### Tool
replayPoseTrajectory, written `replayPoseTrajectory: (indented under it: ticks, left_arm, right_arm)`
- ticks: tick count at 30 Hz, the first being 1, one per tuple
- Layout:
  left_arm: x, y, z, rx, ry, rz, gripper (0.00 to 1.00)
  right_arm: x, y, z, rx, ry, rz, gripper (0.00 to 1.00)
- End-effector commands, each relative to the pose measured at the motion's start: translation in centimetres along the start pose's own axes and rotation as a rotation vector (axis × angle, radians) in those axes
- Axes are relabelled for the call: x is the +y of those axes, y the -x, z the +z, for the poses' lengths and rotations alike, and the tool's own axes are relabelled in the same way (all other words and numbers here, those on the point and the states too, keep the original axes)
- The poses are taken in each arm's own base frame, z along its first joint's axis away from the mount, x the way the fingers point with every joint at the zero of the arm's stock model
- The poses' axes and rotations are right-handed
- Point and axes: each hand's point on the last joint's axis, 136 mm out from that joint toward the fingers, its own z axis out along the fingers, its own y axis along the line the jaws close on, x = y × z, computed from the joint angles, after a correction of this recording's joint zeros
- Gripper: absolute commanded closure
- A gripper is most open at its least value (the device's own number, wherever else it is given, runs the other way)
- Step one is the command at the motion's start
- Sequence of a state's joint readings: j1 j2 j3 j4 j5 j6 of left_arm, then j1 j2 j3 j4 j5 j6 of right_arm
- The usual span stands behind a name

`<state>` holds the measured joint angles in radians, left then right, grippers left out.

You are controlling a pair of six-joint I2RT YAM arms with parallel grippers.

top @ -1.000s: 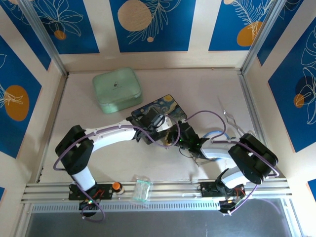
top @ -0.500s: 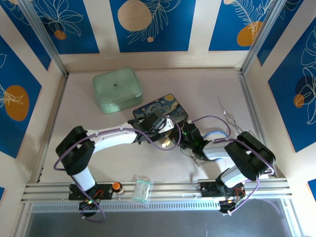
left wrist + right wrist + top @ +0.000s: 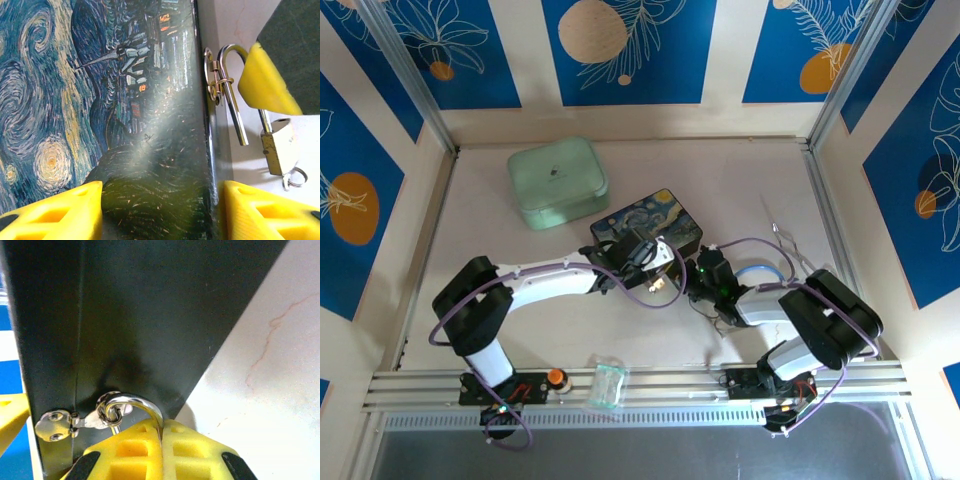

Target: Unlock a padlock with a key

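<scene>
- Painted box (image 3: 650, 218): mid-table with the lid down, so we cannot see what is inside. Its silver clasp (image 3: 55, 425) sits on the dark side face.
- Padlock (image 3: 278, 146): its shackle (image 3: 132, 401) is threaded through the clasp's ring. The brass body is over the bare table (image 3: 750, 180), just beside the box. One silver leg ends free beside the body. A small ring (image 3: 294, 178) hangs at the body's lower end.
- Right claw (image 3: 161, 432): clenched on the padlock's shackle, with the yellow pads (image 3: 195, 450) pressed together just under the loop.
- Left claw (image 3: 160, 210): spread wide over the box's near end. One finger is beside the clasp face and the other is over the painted lid. We cannot confirm that it grips anything.
- Green container (image 3: 557, 182): far left, well apart from the box, with the lid on and the contents hidden.
- Clear tub (image 3: 608, 385): on the near rail between the arm bases. We cannot tell what it holds.
</scene>
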<state>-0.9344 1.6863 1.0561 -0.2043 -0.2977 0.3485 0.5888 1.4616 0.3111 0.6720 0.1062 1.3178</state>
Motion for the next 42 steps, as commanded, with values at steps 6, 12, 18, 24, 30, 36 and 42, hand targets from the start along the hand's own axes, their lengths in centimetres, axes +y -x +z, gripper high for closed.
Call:
replayPoseTrajectory:
  ticks: [6,12,18,24,30,36,42]
  left_arm:
    - [-3.8,-10.0,1.3,0.331,-0.122,0.099,0.45]
    - [-3.6,-10.2,1.2,0.339,-0.121,0.095,0.45]
    - [-3.6,-10.1,0.9,0.318,-0.121,0.09,0.45]
    - [-3.8,-9.8,0.9,0.311,-0.124,0.094,0.45]
    - [-3.4,-9.9,1.0,0.318,-0.104,0.091,0.45]
    - [-1.6,-8.6,1.2,0.292,-0.019,0.02,0.42]
    - [0.0,-5.9,1.1,0.219,0.033,-0.061,0.37]
  right_arm:
    - [-5.4,2.8,-1.5,-0.119,-0.156,0.1,1.0]
    - [-5.6,3.5,-1.7,-0.122,-0.15,0.118,1.0]
    - [-5.1,3.9,-1.3,-0.097,-0.081,0.201,1.0]
    - [-4.2,3.3,-0.7,-0.045,0.011,0.319,1.0]
    - [-4.3,3.4,-0.5,-0.024,-0.007,0.299,1.0]
    - [-6.1,3.1,-1.6,-0.044,-0.177,0.146,1.0]
    - [-5.9,2.7,-3.0,-0.032,-0.212,0.052,1.0]
